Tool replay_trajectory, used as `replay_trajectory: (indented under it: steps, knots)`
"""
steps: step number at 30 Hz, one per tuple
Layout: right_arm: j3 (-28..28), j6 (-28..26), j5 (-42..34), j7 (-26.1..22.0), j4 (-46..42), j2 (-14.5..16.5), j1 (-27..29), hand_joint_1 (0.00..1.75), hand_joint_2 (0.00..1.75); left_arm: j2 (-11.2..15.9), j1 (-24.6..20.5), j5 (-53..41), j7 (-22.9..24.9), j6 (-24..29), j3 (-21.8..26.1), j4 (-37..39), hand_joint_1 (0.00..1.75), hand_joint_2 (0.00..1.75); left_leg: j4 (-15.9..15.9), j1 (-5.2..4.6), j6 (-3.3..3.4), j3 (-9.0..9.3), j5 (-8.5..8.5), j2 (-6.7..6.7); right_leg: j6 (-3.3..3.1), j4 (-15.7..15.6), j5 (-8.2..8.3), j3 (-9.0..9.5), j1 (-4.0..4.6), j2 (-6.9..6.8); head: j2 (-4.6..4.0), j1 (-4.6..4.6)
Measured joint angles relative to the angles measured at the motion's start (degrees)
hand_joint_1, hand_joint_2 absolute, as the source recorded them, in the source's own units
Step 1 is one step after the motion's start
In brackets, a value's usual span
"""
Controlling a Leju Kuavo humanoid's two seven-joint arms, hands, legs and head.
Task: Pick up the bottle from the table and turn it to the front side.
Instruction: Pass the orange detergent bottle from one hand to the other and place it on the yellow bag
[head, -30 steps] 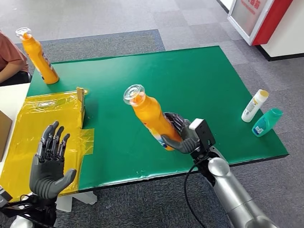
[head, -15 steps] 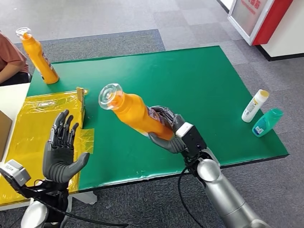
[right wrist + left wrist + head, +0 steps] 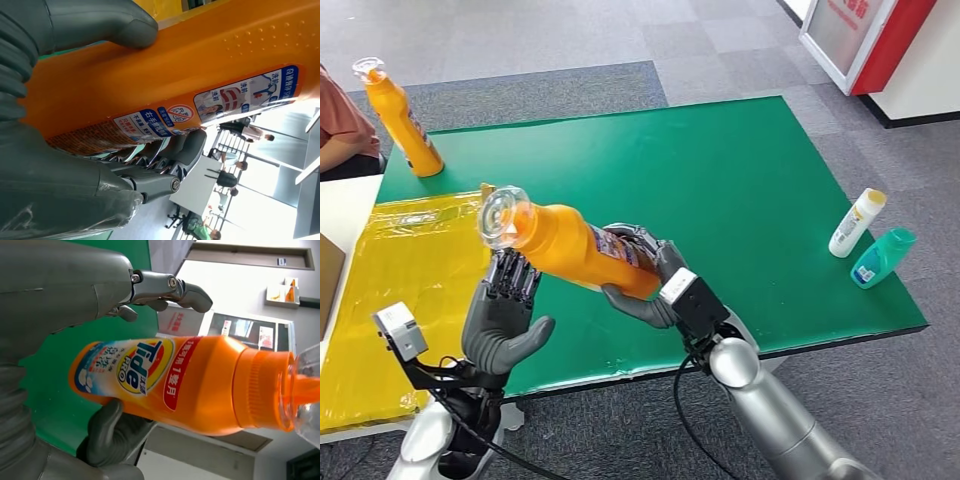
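Orange and glossy, the bottle (image 3: pixel 569 243) lies near horizontal in mid-air at centre-left of the head view, clear cap toward the left. Below its neck the left hand (image 3: pixel 503 318) is raised, fingers spread, holding nothing. Further right, the right hand (image 3: pixel 641 280) wraps the labelled base. Stiff plastic, probably slick and heavy with liquid; the waist seems the surest hold. Beneath lies the green table (image 3: pixel 743 180), yellow film (image 3: pixel 403 250) at left, two small bottles (image 3: pixel 871 240) at right, grey carpet (image 3: pixel 546 40) beyond.

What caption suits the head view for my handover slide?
Right robot hand holds the orange bottle tilted above the green table, cap toward the open left robot hand.
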Motion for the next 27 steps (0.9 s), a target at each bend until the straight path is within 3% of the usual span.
replay_trajectory:
  steps: [27]
  knots:
    - [4.56,-0.01,-0.63,-1.79,-0.77,0.81,1.19,1.75,1.75,-0.12,-1.76,0.11,-0.12,2.51,-3.02,0.0,0.0,1.75,0.0,0.0,0.0,0.0,0.0,0.0,0.0,0.0,0.0,0.0,0.0,0.0,0.0,0.0]
